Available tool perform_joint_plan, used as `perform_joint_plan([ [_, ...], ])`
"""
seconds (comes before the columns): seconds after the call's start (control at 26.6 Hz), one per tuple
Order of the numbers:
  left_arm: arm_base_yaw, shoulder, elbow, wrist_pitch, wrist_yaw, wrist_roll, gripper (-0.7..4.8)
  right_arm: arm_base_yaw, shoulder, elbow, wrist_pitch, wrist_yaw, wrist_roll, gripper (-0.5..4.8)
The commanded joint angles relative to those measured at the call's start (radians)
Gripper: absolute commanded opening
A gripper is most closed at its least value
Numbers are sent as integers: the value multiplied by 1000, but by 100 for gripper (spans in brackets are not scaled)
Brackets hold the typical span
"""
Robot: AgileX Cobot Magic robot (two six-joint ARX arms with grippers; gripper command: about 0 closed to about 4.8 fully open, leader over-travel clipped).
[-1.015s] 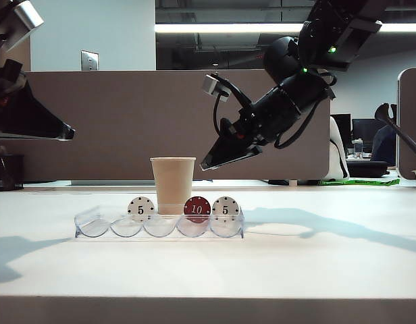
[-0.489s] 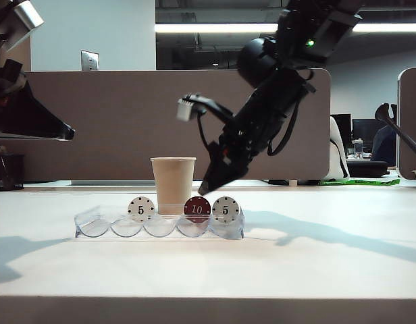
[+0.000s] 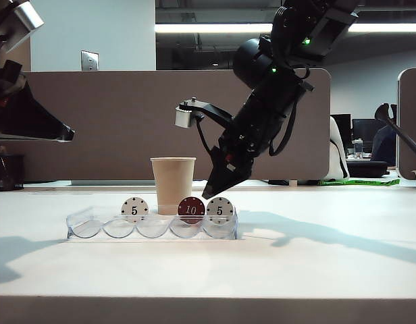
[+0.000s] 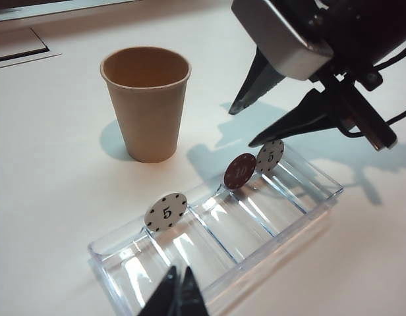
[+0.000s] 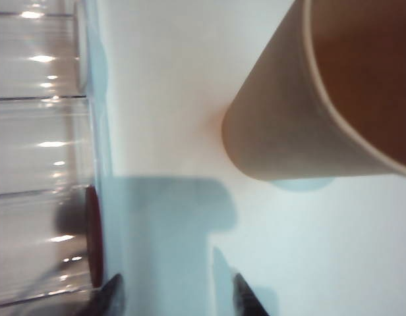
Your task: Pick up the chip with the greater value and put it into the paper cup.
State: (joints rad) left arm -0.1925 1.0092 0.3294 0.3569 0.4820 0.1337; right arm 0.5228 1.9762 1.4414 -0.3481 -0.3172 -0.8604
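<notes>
A dark red chip marked "10" [image 3: 191, 210] stands on edge in a clear plastic tray [image 3: 86, 228], just in front of the tan paper cup [image 3: 173, 185] on the pale tabletop [image 3: 316, 263]. The right gripper [image 3: 209, 194] hangs nose-down just above the tray and to the right of the cup, its black tapered jaws partly open with nothing between them. One white chip marked "5" [image 3: 220, 210] stands directly beside the red chip on the side away from the cup's centre; another white "5" chip [image 3: 134, 209] stands on the cup's opposite side, with one bay left free before the red chip.

The left gripper [image 4: 176, 299] is cut off in its own wrist view: only two dark tips show, pressed close together, hovering over the tray's near wall. In the exterior view it sits high and well to the left of the cup, mostly out of frame.

From the right wrist, the red chip appears only edge-on as a thin dark sliver against the tray's ribbed bays, its numeral hidden, and the cup is cropped to a slanted wall and rolled rim. The numeral on the "5" chip next to the red chip is readable in the left wrist view.

The tray is glossy and scalloped, throwing bright reflections; the cup is matte and smoothly tapered; the chips are flat discs with spotted rims.
</notes>
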Motion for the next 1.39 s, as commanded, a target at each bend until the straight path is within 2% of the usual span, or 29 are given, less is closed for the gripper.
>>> perform_joint_plan([
  [0.04, 1, -1, 6, 0, 1, -3, -4, 2, -21, 2, 39, -3, -5, 212],
  [0.19, 1, -1, 6, 0, 0, -3, -4, 2, -97, 2, 13, -21, -4, 211],
  [0.3, 1, -1, 6, 0, 0, -3, -4, 2, -142, 2, -14, -88, 16, 211],
  [0.45, 1, -1, 6, 0, 0, -3, -4, 2, -172, 1, -53, -210, 122, 212],
  [0.56, 1, -1, 6, 0, 1, -3, -4, 2, -164, 0, -95, -285, 127, 212],
  [1.39, 1, -1, 5, -5, 1, -3, -2, 1, -85, 0, -127, -336, 127, 212],
])
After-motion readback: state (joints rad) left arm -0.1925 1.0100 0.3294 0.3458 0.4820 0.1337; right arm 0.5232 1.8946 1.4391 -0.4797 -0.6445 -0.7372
